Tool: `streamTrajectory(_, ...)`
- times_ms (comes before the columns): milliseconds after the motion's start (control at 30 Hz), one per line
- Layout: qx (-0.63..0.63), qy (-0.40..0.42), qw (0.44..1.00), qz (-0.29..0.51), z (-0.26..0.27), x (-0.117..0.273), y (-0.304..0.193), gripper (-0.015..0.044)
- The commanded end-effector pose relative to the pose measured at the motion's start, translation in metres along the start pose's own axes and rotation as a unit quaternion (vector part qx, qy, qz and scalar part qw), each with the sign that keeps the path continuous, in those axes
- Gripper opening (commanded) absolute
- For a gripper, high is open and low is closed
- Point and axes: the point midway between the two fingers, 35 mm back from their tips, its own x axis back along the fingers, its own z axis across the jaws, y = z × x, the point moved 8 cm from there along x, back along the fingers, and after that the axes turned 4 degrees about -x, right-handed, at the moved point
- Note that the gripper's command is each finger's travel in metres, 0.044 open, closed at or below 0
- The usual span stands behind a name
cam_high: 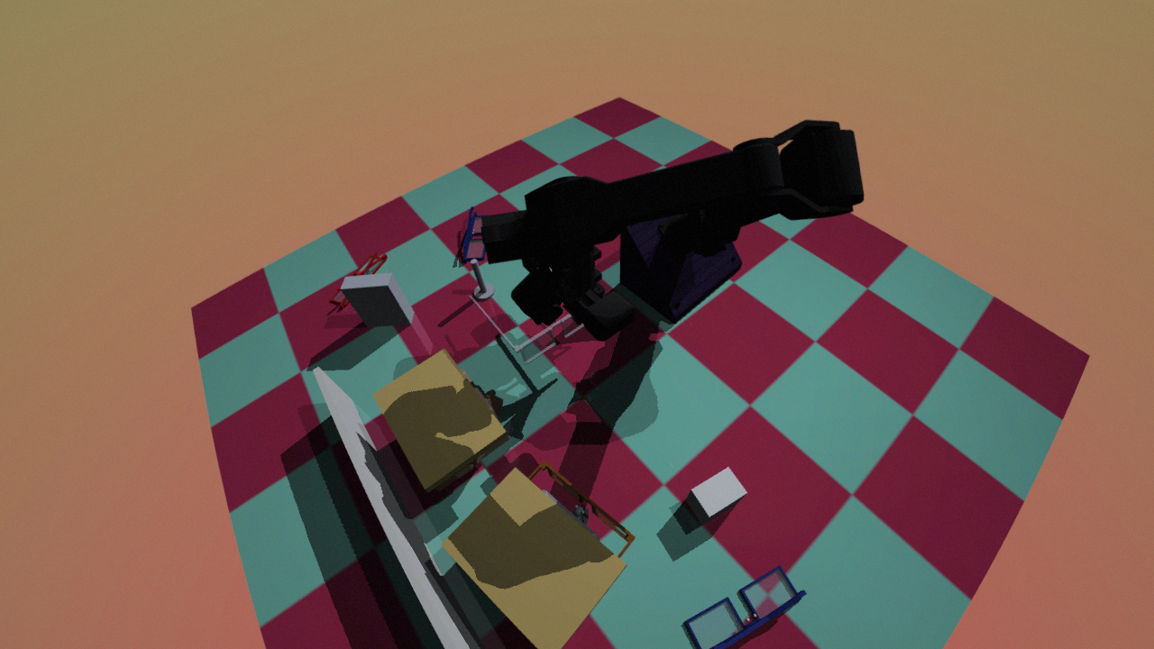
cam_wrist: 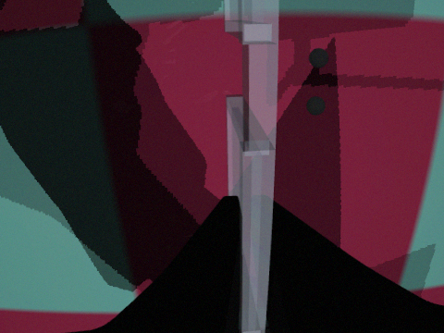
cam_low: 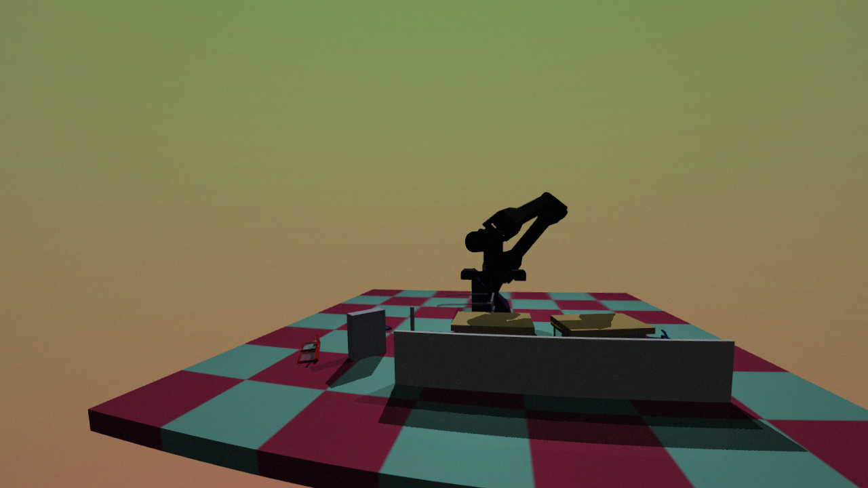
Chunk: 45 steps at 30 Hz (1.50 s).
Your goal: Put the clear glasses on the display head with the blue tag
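My gripper [cam_high: 574, 316] [cam_low: 494, 293] [cam_wrist: 244, 210] points down and is shut on the clear glasses [cam_high: 517, 348] [cam_low: 492, 301] [cam_wrist: 261, 92], holding them above the table. In the top view their temples reach toward the upper left and the frame runs down-left from my fingers. Two display heads stand mostly hidden under yellow slabs. A brownish bit of one head [cam_high: 489, 394] [cam_low: 491, 321] shows at the edge of the upper-left slab [cam_high: 431, 419]. The orange glasses [cam_high: 592, 507] show at the edge of the lower slab [cam_high: 540, 556] [cam_low: 601, 324]. No blue tag can be made out.
A long white wall [cam_high: 379, 492] [cam_low: 564, 367] stands beside the slabs. A grey block [cam_high: 377, 300] [cam_low: 365, 333], a thin post [cam_high: 479, 278] [cam_low: 411, 318], red glasses [cam_high: 367, 270] [cam_low: 310, 350], two blue glasses [cam_high: 469, 235] [cam_high: 746, 621] and a white block [cam_high: 716, 492] stand around.
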Motion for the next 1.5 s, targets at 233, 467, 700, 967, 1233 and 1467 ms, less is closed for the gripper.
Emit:
streamTrajectory(233, -0.001, 0.002, 1.0, 0.001, 0.0, -0.013, 0.0, 0.0)
streamTrajectory(467, -0.001, 0.002, 1.0, 0.001, 0.001, -0.019, 0.0, 0.0)
streamTrajectory(700, -0.001, 0.002, 1.0, 0.001, 0.001, -0.026, 0.0, 0.0)
streamTrajectory(967, -0.001, 0.003, 1.0, 0.001, 0.001, -0.033, 0.0, 0.0)
streamTrajectory(1233, -0.001, 0.003, 1.0, 0.001, 0.001, -0.04, -0.001, 0.0)
streamTrajectory(1467, -0.001, 0.004, 1.0, 0.001, 0.002, -0.047, -0.001, 0.0)
